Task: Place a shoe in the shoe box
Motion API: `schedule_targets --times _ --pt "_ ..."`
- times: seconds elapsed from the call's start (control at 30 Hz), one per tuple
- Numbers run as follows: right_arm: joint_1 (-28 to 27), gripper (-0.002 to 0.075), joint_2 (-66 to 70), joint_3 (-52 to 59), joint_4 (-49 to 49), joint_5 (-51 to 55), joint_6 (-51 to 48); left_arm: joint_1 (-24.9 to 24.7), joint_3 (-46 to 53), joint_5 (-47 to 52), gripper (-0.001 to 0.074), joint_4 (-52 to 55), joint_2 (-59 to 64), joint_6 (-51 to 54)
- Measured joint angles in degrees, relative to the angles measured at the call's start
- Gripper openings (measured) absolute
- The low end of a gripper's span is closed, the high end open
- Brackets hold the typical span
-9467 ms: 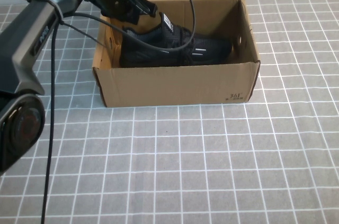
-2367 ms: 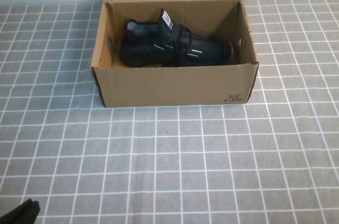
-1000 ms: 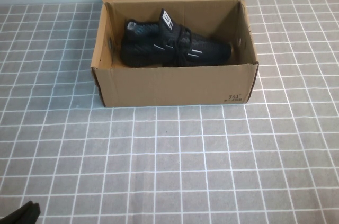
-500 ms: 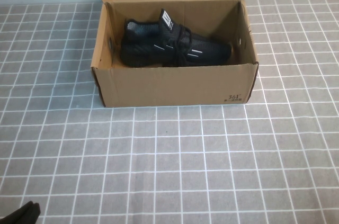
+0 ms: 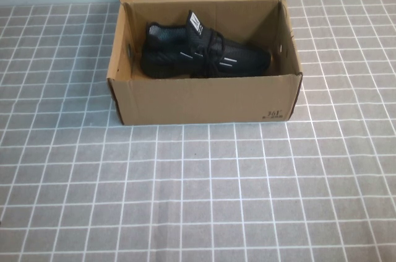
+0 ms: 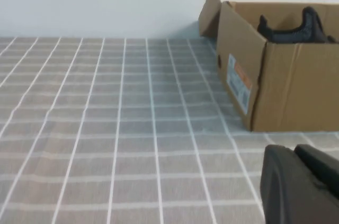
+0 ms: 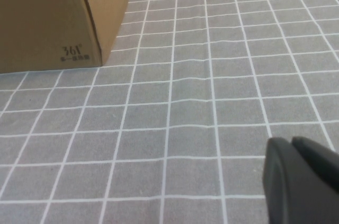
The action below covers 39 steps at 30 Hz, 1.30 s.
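Grey gridded tablecloth noted; black mesh sneaker lay inside cardboard shoe box, upper centre; task judged done. Left gripper and right gripper were parked low, fingers fully closed.

We are seeing the black shoe lying inside the open brown shoe box, toe pointing right.
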Motion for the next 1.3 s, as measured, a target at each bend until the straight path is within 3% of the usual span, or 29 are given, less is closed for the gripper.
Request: schedule_targets --times 0.3,1.3 --pt "0.0 -0.0016 0.0 0.0 0.0 0.2 0.0 0.7 0.0 13.7 -0.0001 1.8 -0.8 -0.6" --pt "0.1 -0.0017 -0.1 0.0 0.0 0.2 0.0 0.7 0.0 14.2 -0.0001 2.6 -0.8 -0.6"
